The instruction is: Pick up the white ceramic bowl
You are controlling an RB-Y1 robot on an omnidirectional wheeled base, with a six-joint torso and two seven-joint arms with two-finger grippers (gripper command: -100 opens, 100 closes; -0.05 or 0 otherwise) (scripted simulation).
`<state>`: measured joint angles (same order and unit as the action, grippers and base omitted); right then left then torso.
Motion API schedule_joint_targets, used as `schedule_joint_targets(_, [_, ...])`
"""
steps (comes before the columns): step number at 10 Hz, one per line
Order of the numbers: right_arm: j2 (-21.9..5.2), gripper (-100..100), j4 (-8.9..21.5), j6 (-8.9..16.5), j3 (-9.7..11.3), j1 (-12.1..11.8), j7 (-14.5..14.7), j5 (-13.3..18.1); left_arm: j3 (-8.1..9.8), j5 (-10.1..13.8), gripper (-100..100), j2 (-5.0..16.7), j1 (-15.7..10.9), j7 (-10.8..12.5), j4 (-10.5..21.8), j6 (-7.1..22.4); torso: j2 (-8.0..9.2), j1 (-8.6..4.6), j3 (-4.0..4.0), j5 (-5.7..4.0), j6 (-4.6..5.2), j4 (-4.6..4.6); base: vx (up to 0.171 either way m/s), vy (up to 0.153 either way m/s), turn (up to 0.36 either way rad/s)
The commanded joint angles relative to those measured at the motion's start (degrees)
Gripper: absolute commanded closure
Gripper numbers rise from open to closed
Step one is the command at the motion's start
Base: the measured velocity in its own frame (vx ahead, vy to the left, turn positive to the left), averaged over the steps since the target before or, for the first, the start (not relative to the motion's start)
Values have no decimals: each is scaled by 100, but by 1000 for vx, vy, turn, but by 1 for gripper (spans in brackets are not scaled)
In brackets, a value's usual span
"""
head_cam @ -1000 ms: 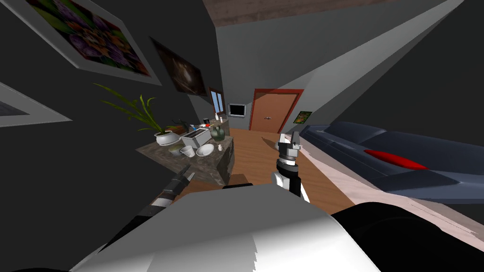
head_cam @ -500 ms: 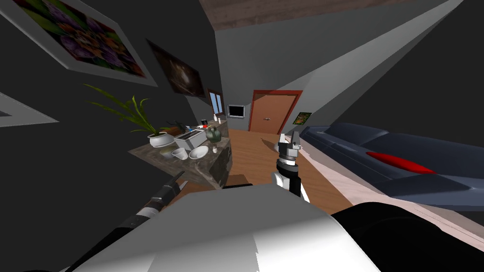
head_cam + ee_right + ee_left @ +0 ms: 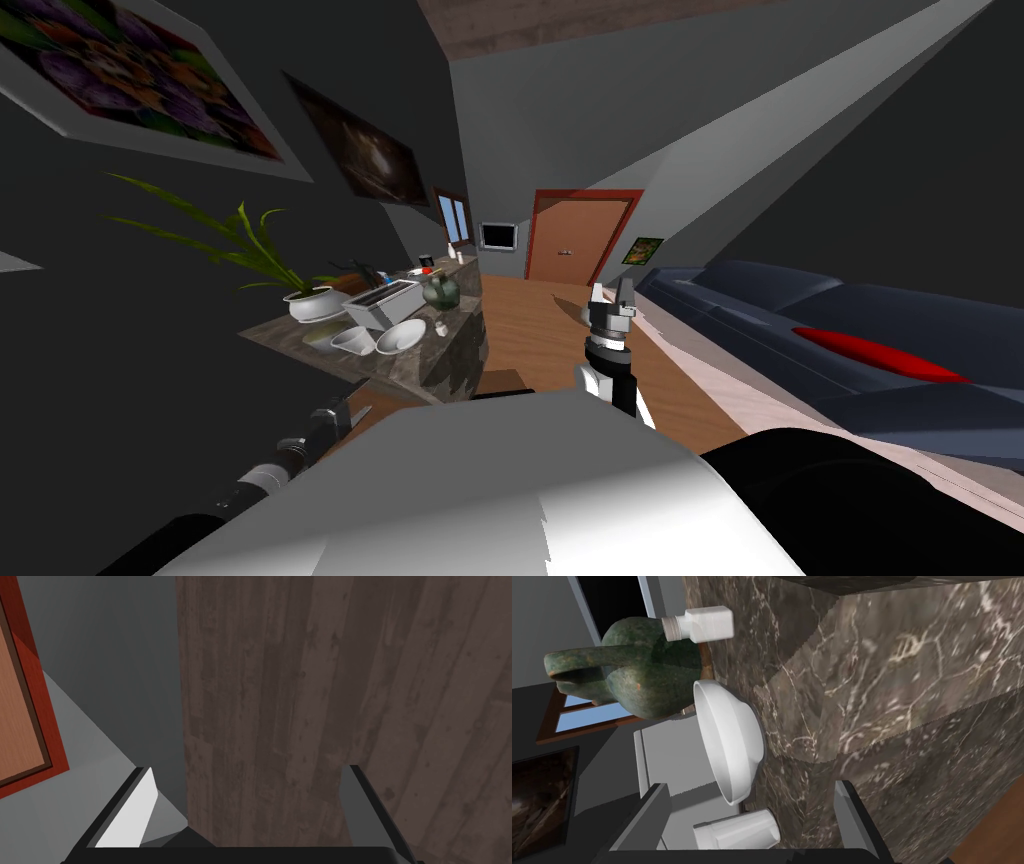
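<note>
Bowl (image 3: 400, 337) on marble counter (image 3: 455, 345) near front edge, right of cup (image 3: 352, 341), before green jug (image 3: 440, 292) | left gripper (image 3: 751, 801): fingers wide, low beside counter face, short of bowl | right gripper (image 3: 610, 297): fingers wide, idle, held up over floor | step: approach, judged | next: lift above counter top, straddle rim, close

The left end effector (image 3: 752, 786), spread open, is facing the edge of the marble surface (image 3: 892, 676). The white bowl (image 3: 729, 741) is sitting by that edge, with open air lying between it and the end effector. A white cup (image 3: 737, 830) is crowding it just beside, a grey box (image 3: 662, 761) is standing behind, and a green jug (image 3: 637, 676) is looming farther along.
</note>
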<state>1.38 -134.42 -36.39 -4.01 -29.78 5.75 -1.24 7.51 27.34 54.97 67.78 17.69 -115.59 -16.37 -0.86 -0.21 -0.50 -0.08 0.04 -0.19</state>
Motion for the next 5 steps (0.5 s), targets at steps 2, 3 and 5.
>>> schedule_joint_targets(2, [0, 0, 0, 0, 0, 0, 0, 0, 200, 174, -100, 327, 216, 291, 99, 226, -13, -1, -8, 0, 1, -3, 193, -69, -3])
schedule_joint_targets(3, [0, 0, 0, 0, 0, 0, 0, 0, 334, 270, -100, 491, 388, 449, 127, 345, -2, 5, -2, 2, 2, -1, 123, -48, -16])
schedule_joint_targets(5, [0, 0, 0, 0, 0, 0, 0, 0, 591, 449, -100, 785, 710, 756, 174, 572, 8, 14, 4, 4, 1, 2, 154, -34, -21])
